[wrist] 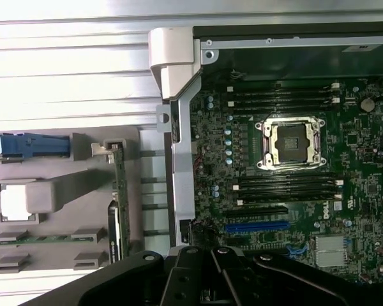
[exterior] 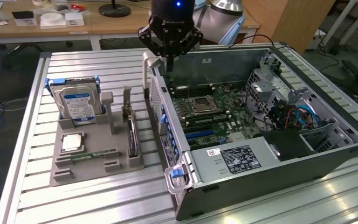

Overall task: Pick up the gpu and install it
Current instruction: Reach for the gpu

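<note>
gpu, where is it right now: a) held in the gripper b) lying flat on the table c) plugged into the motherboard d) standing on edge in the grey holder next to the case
d: the gpu stands on edge in the grey holder, on the side nearest the computer case, while the gripper hangs shut and empty above the case's rim.

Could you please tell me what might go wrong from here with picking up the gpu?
1. The gripper hangs shut over the rear wall of the computer case, holding nothing; shut jaws would likely push the gpu rather than take it.
2. The gpu stands on edge in the gray holder close beside that wall, so a descent could clip the case.
3. The hard drive stands upright in the same holder and might be bumped.
</note>
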`<action>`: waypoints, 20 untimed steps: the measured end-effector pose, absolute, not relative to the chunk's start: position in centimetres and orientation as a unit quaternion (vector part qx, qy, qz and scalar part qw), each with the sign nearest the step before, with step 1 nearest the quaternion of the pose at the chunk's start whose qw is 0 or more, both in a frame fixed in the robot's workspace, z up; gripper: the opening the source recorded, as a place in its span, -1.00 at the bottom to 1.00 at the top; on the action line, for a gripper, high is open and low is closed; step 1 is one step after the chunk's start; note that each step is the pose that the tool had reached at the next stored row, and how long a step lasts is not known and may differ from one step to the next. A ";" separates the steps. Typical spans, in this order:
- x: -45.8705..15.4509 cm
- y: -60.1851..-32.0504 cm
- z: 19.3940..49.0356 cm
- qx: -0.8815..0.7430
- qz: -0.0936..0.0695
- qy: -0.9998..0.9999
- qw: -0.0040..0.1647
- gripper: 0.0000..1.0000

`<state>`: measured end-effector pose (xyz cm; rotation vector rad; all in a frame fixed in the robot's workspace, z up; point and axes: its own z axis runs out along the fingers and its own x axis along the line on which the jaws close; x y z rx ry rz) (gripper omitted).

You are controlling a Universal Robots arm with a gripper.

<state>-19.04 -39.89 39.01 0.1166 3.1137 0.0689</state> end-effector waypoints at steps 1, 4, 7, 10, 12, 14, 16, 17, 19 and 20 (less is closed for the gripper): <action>-19.1 -39.9 39.0 0.037 0.022 0.999 0.012 -0.79; -19.3 -39.9 39.0 0.037 0.022 0.999 0.013 -0.79; -19.3 -39.9 39.0 0.037 0.022 0.999 0.012 -0.79; -19.3 -39.9 39.0 0.037 0.022 0.999 0.012 -0.79; -19.5 -39.9 39.0 0.038 0.022 0.999 0.012 -0.79; -19.8 -39.9 39.0 0.037 0.022 0.999 0.012 -0.79; -20.3 -39.9 39.0 0.037 0.022 0.999 0.012 -0.79; -20.5 -39.9 39.0 0.037 0.022 0.999 0.013 -0.79; -21.0 -39.9 39.0 0.037 0.022 0.999 0.013 -0.79; -21.3 -39.9 39.0 0.037 0.022 0.999 0.013 -0.79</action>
